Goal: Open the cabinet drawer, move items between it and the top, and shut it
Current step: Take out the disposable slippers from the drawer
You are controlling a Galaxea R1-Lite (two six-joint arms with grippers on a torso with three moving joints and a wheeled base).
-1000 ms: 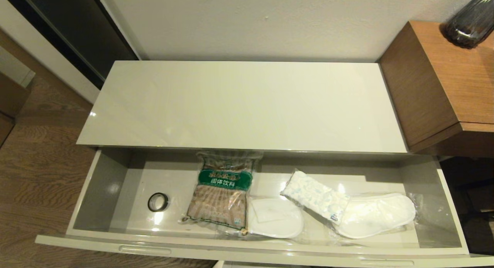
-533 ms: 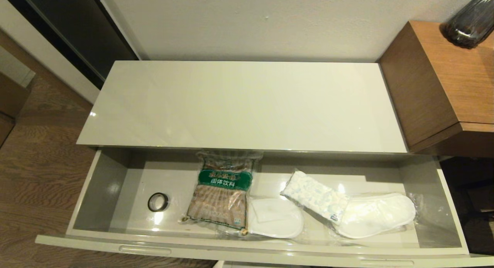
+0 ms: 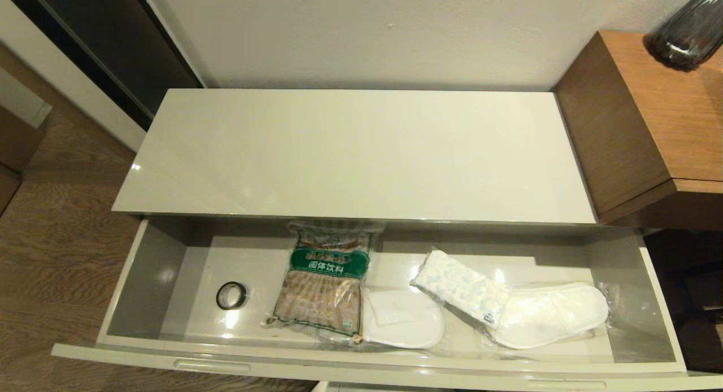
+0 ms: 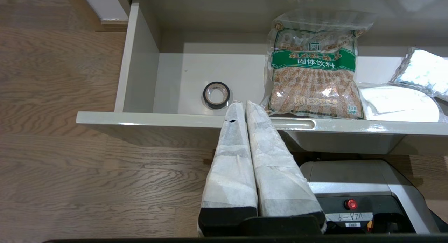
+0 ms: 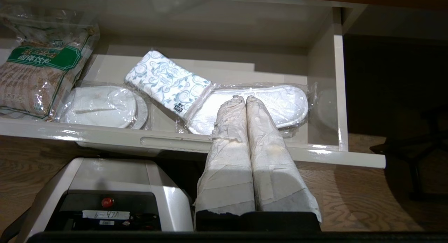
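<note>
Both arms sit low in front of the cabinet, out of my head view. Left gripper (image 4: 240, 103): jaws pressed together, holding nothing, tips at the drawer front near the left handle (image 4: 292, 123). Right gripper (image 5: 245, 98): jaws also closed and empty, tips just past the front lip, over the right slipper pack.

Cabinet drawer (image 3: 361, 365) is pulled fully out. Inside, left to right: black tape roll (image 3: 231, 295), brown drink packet (image 3: 325, 284), slippers (image 3: 551, 314) in clear plastic, with the tissue pack (image 3: 463, 287) lying on them.

Tissue pack's long axis runs diagonally, far-left to near-right, and it sits just left of and beyond the right jaws. Right arm is clearly nearer.

The top (image 3: 356, 155) has nothing on it yet, so I judge the lift-out is next.
</note>
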